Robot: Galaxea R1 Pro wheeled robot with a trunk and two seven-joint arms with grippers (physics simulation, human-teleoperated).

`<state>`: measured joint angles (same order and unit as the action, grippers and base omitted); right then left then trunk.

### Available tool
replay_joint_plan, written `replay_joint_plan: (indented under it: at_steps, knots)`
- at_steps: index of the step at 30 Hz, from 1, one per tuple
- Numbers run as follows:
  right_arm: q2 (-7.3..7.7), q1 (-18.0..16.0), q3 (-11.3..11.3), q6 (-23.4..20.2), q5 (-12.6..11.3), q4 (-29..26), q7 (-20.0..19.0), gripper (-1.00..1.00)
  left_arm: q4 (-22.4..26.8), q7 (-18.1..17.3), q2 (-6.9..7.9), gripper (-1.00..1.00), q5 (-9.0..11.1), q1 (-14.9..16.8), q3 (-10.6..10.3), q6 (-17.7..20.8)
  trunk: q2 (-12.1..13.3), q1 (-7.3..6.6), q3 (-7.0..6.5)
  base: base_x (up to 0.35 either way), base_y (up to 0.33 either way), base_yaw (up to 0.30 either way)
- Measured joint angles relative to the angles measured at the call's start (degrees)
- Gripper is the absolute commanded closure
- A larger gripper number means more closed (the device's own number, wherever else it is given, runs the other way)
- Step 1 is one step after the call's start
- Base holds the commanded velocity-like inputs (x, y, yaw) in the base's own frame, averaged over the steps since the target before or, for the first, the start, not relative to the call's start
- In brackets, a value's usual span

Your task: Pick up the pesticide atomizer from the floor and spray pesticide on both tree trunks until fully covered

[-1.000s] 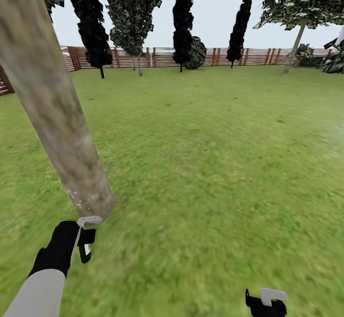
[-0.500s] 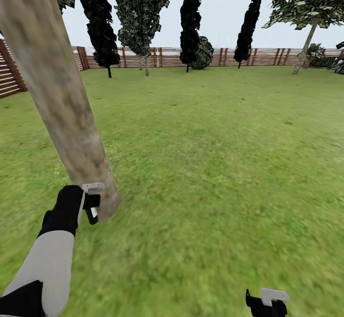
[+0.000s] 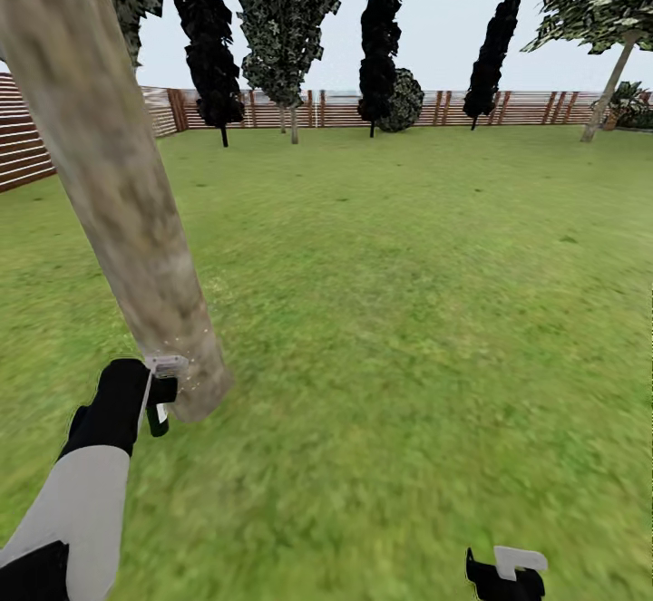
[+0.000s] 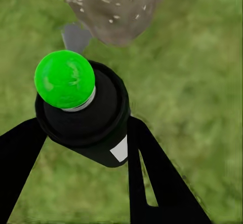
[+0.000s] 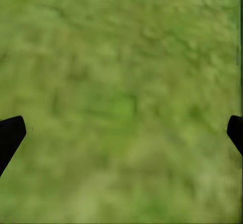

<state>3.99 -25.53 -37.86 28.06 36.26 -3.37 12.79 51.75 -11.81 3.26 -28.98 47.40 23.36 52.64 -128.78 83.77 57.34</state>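
Note:
The near tree trunk (image 3: 118,193), thick, mottled grey-beige and leaning, rises at the left of the head view. Its foot (image 4: 114,3) carries small white specks. My left gripper (image 3: 154,399) is shut on the pesticide atomizer (image 3: 162,394), a dark bottle whose grey nozzle (image 3: 167,365) sits right against the trunk's base. In the left wrist view the atomizer (image 4: 86,117) sits between both black fingers (image 4: 147,173), with a green bulb and a white label. A second leaning trunk (image 3: 609,93) stands far off at the right. My right gripper (image 3: 504,574) hangs open over grass, also (image 5: 121,133).
A wide green lawn (image 3: 408,311) stretches ahead. A brown slat fence (image 3: 345,110) rings it at the back and left. Narrow black cypress-like trees (image 3: 382,39) and a round shrub (image 3: 404,101) stand along the fence.
My left gripper has lifted the atomizer from just below the trunk's foot up against it, then dipped slightly. The head camera has turned left, so the background has slid right. The right arm is still.

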Motion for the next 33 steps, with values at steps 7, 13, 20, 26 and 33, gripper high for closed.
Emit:
replay_joint_plan:
  at_steps: [7, 13, 20, 26, 33]
  knots:
    - [-0.04, -0.01, 0.04, -0.01, 0.04, 0.01, 0.01, -1.00, 0.45, -0.02, -0.22, 1.00, -3.56, -0.69, 0.09, -0.05, 0.00, 0.01, 0.00, 0.021, -0.272, 0.083]
    - [-0.05, -0.01, 0.04, -0.01, 0.04, 0.01, 0.01, -1.00, 0.52, -0.01, 0.23, 1.00, -3.88, -0.70, 0.17, 0.03, 0.00, 0.01, 0.00, 0.016, -0.275, 0.271]
    - [-0.05, 0.00, 0.04, 0.00, 0.05, 0.00, 0.00, -1.00, 0.23, 0.07, 0.03, 1.00, -3.89, -0.74, 0.09, -0.06, 0.00, -0.01, 0.00, 0.115, -0.268, 0.207]
    - [-0.05, 0.00, 0.02, 0.00, 0.05, 0.00, 0.00, -1.00, 0.20, 0.08, -0.07, 1.00, -3.87, -0.76, 0.09, -0.06, 0.00, -0.01, 0.00, 0.152, -0.256, 0.005]
    - [-0.05, 0.00, 0.03, 0.00, 0.04, 0.00, 0.00, -1.00, 0.20, 0.08, -0.15, 1.00, -3.86, -0.76, 0.09, -0.06, 0.00, -0.01, 0.00, 0.145, -0.255, 0.016]
